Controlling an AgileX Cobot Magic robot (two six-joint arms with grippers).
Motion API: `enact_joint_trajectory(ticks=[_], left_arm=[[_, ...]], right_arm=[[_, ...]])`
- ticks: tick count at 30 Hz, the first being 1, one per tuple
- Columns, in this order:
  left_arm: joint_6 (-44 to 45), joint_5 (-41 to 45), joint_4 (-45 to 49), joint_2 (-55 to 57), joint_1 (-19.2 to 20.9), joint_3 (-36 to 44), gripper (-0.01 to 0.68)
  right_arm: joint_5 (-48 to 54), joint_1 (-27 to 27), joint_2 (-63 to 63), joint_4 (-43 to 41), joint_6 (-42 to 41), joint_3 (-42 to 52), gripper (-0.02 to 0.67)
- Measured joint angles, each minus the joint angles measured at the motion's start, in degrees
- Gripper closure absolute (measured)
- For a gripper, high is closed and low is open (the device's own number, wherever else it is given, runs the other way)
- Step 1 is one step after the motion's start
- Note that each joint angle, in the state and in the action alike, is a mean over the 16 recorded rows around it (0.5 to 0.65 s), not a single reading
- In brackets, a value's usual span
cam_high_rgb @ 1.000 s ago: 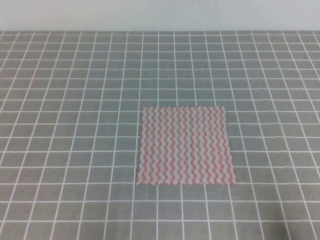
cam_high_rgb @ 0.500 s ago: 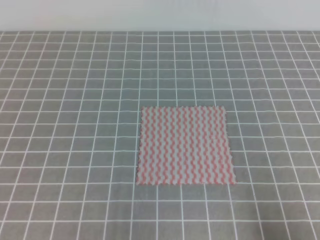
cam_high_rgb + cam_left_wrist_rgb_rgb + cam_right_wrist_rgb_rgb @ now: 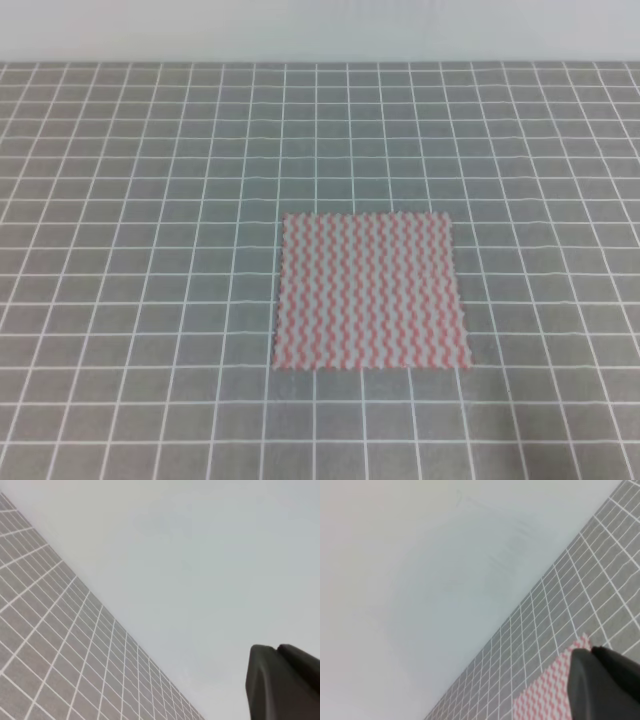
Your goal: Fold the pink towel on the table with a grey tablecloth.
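- The left hand does not appear in the high view; in its own wrist view only a dark corner of it shows at the lower right, so whether its fingers are apart or together cannot be told; that camera looks across bare grid cloth toward a pale wall, and no towel is in its sight.
- The tabletop is grey cloth ruled in thin white squares; it fills the high view up to the wall.
- The pink towel lies flat and fully spread just right of centre, toward the near side of the tabletop; its edges run close to the grid lines; no fold is made yet.
- It looks thin, light and limp; it will likely drape and slide on the cloth beneath; a pinch at a near corner or along an edge seems the best hold.
- The right hand shows only as a dark mass at the lower right of its wrist view, with a towel corner just beside it; its state cannot be told.
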Motion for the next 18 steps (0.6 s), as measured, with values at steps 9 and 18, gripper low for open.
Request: enact_joint_trajectory(ticks=[9,18], left_arm=[[0.1,2.8,-0.1,2.0,0.0,0.0,0.673],[1.4,9.2,0.1,7.8,0.0,-2.4,0.673]], right_arm=[[-2.7,0.0,-0.5,0.5,-0.2,0.3,0.665],[1.2,0.0,1.9,-0.7,-1.8,-0.5,0.665]])
